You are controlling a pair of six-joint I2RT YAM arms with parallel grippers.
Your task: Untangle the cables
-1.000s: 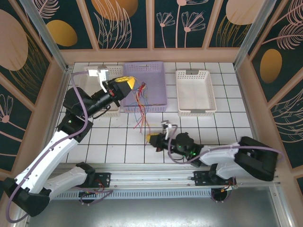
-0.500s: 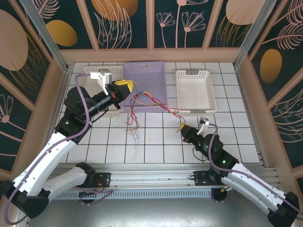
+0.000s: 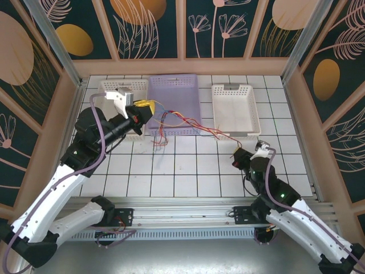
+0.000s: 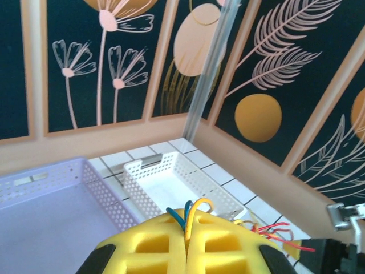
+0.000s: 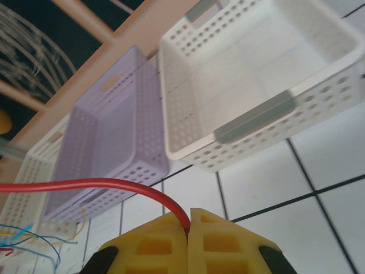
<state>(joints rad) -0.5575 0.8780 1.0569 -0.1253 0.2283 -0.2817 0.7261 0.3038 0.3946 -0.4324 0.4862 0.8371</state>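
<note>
The cables [image 3: 188, 123] are a bundle of thin red, yellow and blue wires stretched low across the front of the purple basket [image 3: 174, 85]. My left gripper [image 3: 151, 106] holds one end above that basket's left edge. In the left wrist view its yellow fingers [image 4: 154, 248] are shut on blue and yellow strands [image 4: 191, 212]. My right gripper [image 3: 235, 154] is raised above the tiles before the right white basket [image 3: 217, 111]. There its yellow fingers [image 5: 154, 240] are shut on a single red cable [image 5: 85, 184] that arcs off to the left. Loose ends [image 3: 159, 140] hang over the tiles.
A second white basket [image 3: 108, 87] stands at the back left, partly under my left arm. Wooden walls close in the tiled table on three sides. Open tiles lie in front between the two arms.
My right gripper has swung right and back with the red cable, drawing the bundle out across the purple basket's front. The left gripper has drifted slightly left and down.
</note>
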